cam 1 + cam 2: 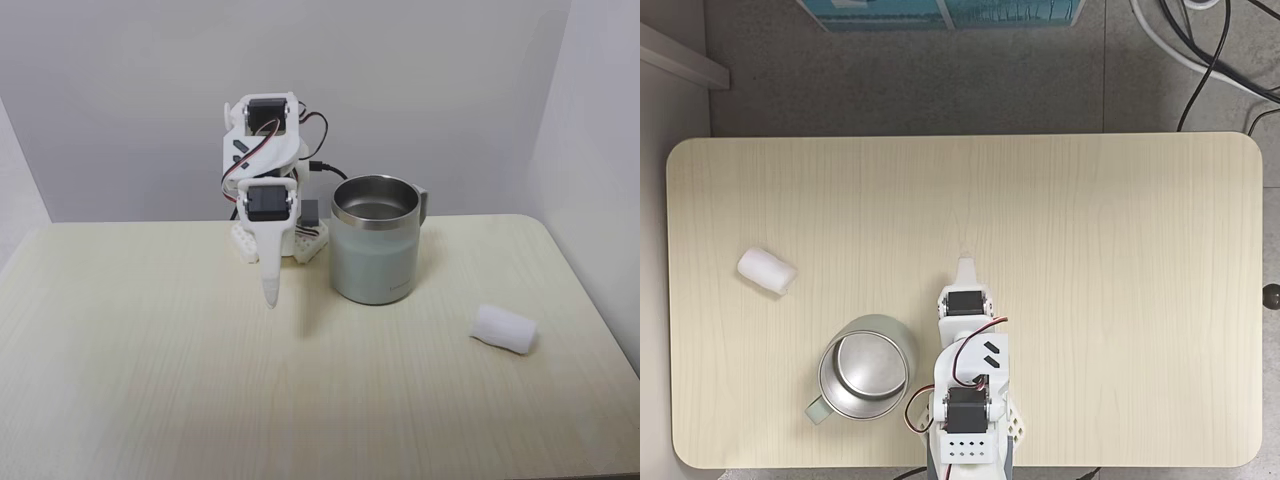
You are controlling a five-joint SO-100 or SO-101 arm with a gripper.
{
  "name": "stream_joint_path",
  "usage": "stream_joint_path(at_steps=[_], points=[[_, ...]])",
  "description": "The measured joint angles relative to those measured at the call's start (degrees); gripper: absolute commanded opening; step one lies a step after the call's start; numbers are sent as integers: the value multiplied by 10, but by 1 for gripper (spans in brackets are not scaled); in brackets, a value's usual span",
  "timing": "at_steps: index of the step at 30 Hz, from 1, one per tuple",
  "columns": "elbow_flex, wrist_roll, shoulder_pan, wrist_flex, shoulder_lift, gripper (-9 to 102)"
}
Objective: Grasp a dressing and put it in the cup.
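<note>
Gripper (270,296), jaws seemingly closed on nothing, should open and swing past the cup (374,240) to the dressing (504,329) lying beyond.

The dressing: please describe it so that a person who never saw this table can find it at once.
Start from the pale wooden table and find the grey-green metal cup beside the white arm. In this fixed view, the dressing lies alone on the bare wood to the right of the cup, nearer the camera. It is a small, soft, white roll on its side.
</note>
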Motion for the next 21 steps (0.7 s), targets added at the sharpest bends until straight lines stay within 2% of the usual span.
stream_joint_path(at_steps=[21], points=[[0, -18, -8, 0, 0, 0]])
